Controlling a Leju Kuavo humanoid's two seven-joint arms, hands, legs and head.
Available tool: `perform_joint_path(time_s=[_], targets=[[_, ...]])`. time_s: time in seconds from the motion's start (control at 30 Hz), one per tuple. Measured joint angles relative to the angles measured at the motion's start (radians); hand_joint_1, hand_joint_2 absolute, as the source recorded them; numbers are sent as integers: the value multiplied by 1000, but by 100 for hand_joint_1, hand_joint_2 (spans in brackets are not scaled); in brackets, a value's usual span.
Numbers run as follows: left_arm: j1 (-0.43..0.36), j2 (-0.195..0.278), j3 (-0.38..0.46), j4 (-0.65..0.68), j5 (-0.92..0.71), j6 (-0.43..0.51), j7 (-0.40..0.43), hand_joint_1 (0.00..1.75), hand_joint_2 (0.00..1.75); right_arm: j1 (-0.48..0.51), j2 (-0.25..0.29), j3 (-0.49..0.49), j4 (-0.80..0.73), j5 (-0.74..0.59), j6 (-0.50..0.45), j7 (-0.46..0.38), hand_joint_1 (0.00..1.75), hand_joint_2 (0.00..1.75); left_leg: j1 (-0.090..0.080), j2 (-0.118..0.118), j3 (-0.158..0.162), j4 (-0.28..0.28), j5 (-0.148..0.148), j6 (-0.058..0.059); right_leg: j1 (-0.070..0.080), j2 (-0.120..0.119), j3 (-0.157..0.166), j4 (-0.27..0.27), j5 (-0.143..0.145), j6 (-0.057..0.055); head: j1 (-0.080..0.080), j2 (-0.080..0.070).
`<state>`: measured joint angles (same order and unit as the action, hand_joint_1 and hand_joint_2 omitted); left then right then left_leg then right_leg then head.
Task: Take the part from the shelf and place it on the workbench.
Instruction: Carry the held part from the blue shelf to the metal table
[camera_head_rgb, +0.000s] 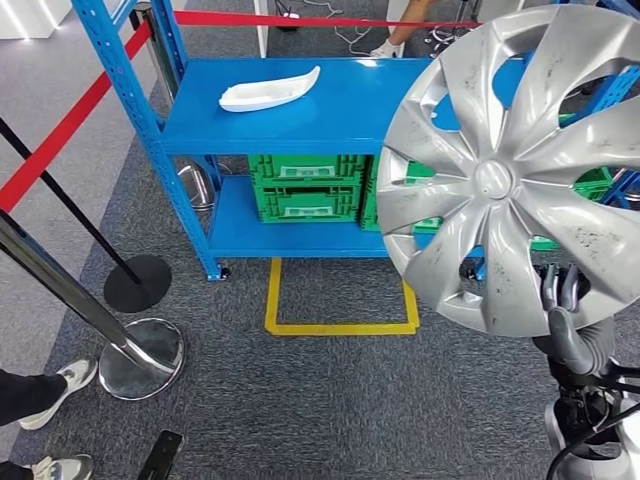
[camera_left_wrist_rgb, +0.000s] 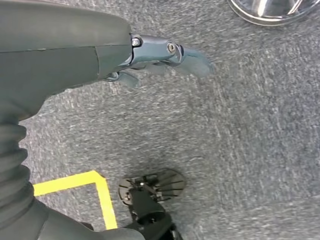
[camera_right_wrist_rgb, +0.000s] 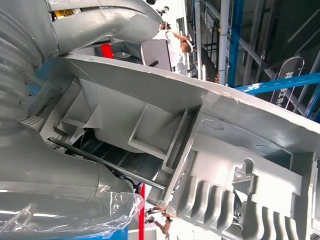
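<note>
Scanning the head view from nine o'clock across to three, you first meet a person's shoes (camera_head_rgb: 53, 385) at the eight o'clock corner, then the chrome stanchion base (camera_head_rgb: 141, 358) and a black stanchion base (camera_head_rgb: 136, 282) on the grey carpet. Toward the centre stands the blue shelf (camera_head_rgb: 347, 110), with a white moulded part (camera_head_rgb: 268, 90) lying on its top deck at about eleven o'clock and green crates (camera_head_rgb: 306, 187) on the lower deck. A yellow floor marking (camera_head_rgb: 340, 325) sits just in front of the shelf.

At three o'clock the task's thing, a silver wheel cover (camera_head_rgb: 513, 170), is clear of the shelf and held upright, face toward the camera. Your right hand (camera_head_rgb: 566, 320) grips its lower rim at about five o'clock, dark fingers hooked over the edge. The right wrist view shows the ribbed back of the cover pressed close against the hand.

Your left hand (camera_left_wrist_rgb: 166, 55) hangs over the carpet with its fingers extended and apart, holding nothing.

Judgement: the pick appears complete and the carry is in hand. No workbench is visible, so the next move calls for turning the body to find it. A one-handed rim grip on so broad a disc risks swing, and the cover also blocks much of your forward view.
</note>
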<state>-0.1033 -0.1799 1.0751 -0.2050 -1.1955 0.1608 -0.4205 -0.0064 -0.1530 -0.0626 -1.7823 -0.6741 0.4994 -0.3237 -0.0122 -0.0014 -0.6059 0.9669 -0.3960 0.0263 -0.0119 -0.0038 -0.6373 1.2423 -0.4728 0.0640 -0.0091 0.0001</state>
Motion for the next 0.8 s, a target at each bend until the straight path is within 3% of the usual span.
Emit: perform_joint_path(time_s=[0.03, 0.07, 0.13, 0.2, 0.23, 0.3, 0.37, 0.4, 0.43, 0.47, 0.53, 0.6, 0.63, 0.7, 0.77, 0.8], targets=[[0, 0, 0, 0, 0, 2, -1, 0, 175, 0, 0, 0, 0, 2, -2, 1, 175, 175, -1, -3, -12, 3, 8, -5, 0, 6, 56, -71, 4, -1, 0, 0], [-1, 1, -1, 0, 0, 5, -2, 0, 175, 0, 0, 0, -2, 4, -5, 1, 175, 175, -2, -6, -21, 7, 16, -10, 0, 13, 110, -148, -12, -3, 0, 0], [-1, 2, -1, 0, -1, 8, -3, 0, 175, 4, 1, 0, -5, 8, -8, 1, 175, 175, -4, -13, -31, 10, 34, -19, 2, 23, 169, -246, -53, -10, -1, 0], [1, 3, -1, 0, -3, 11, -4, 0, 175, 8, 2, -1, -6, 12, -11, 0, 175, 175, -3, -16, -38, 11, 45, -27, 2, 14, 163, -254, -51, -23, -2, 0], [3, 4, -1, 0, -3, 11, -4, 0, 175, 10, 2, -1, -7, 14, -11, -1, 175, 175, -2, -16, -46, 22, 32, -33, 1, 8, 158, -253, -45, -32, -4, 0], [5, 4, -2, 0, -6, 12, -5, 0, 175, 12, 2, -1, -10, 16, -12, -2, 175, 175, 1, -12, -80, 102, -38, -47, -2, -4, 145, -253, -31, -46, -7, 0], [5, 3, -2, 0, -7, 12, -6, 0, 175, 13, 2, -2, -13, 16, -12, -3, 175, 175, 4, -9, -129, 240, -115, -55, -1, -16, 130, -252, -21, -50, -8, 0], [5, 3, -2, 0, -8, 12, -6, 0, 175, 14, 2, -3, -14, 16, -12, -3, 175, 175, 5, -8, -142, 288, -130, -56, 0, -23, 125, -251, -18, -50, -8, 0], [6, 3, -2, 0, -8, 12, -6, 0, 175, 15, 2, -3, -14, 16, -11, -4, 175, 175, 6, -8, -139, 304, -126, -54, 1, -30, 123, -251, -16, -50, -8, 0], [6, 3, -2, 0, -8, 12, -6, 0, 175, 16, 2, -3, -14, 16, -11, -4, 175, 175, 5, -6, -116, 278, -104, -51, 3, -37, 122, -251, -15, -50, -8, 0], [6, 4, -3, 0, -8, 13, -7, 0, 175, 17, 2, -3, -15, 16, -11, -4, 175, 175, -1, 16, -36, 150, -46, -37, 6, -52, 123, -251, -16, -49, -8, 0], [4, 5, -3, 0, -8, 14, -8, 0, 175, 17, 2, -4, -16, 16, -11, -6, 175, 175, -12, 46, 22, 43, -21, -24, 11, -67, 122, -250, -16, -43, -7, 0], [4, 5, -3, 0, -8, 14, -9, 0, 175, 17, 2, -4, -16, 17, -11, -7, 175, 175, -16, 51, 31, 22, -22, -20, 13, -74, 120, -249, -15, -40, -7, 0], [5, 4, -3, 0, -8, 15, -10, 0, 175, 17, 2, -5, -17, 18, -11, -7, 175, 175, -13, 35, 29, 8, -23, -12, 14, -83, 115, -247, -19, -31, -7, 0], [5, 4, -3, 0, -8, 15, -10, 0, 175, 18, 2, -5, -18, 19, -11, -8, 175, 175, -6, 15, 26, 0, -21, -2, 11, -54, 95, -209, -49, -23, -6, 0], [5, 4, -3, 0, -8, 15, -10, 0, 175, 18, 2, -6, -19, 19, -11, -8, 175, 175, -3, 7, 26, -2, -19, 2, 9, -30, 71, -158, -78, -20, -5, 0]])
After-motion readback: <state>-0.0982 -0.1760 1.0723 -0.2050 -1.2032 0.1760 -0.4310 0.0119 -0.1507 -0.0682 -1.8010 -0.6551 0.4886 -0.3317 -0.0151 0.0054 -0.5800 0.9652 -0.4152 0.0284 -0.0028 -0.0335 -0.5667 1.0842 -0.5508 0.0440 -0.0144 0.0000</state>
